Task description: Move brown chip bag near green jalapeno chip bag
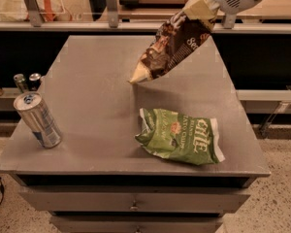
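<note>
The brown chip bag [169, 50] is dark brown and cream. It hangs tilted in the air above the far right part of the grey table [92, 110], with its cream corner pointing down to the left. My gripper [200, 6] is at the top right and is shut on the bag's upper end. The green jalapeno chip bag [182, 136] lies flat on the table's front right part, below and in front of the held bag.
A silver and blue drink can [37, 119] stands at the table's front left corner. Several small cans [26, 80] sit on a lower ledge to the left. A shelf rail with metal posts [111, 6] runs behind the table.
</note>
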Robot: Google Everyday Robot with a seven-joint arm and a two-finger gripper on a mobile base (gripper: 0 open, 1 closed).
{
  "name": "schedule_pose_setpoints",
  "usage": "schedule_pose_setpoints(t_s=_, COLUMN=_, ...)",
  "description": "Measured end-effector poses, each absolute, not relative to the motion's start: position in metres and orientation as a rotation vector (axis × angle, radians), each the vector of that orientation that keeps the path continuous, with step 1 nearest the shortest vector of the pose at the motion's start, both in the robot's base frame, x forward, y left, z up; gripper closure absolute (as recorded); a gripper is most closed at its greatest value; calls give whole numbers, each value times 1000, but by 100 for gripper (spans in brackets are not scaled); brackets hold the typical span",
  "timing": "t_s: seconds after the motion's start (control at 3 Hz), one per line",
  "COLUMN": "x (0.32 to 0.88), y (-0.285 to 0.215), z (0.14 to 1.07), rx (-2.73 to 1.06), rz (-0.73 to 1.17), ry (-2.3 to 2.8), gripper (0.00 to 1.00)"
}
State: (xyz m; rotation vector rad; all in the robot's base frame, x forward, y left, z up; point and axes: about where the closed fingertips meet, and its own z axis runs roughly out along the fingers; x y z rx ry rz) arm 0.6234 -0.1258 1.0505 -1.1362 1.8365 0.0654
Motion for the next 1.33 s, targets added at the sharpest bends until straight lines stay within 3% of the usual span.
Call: schedule_pose_setpoints(t_s=1.33, x=586, y=-120, z=968, rx=-1040, rz=140, ry=2062, gripper=100)
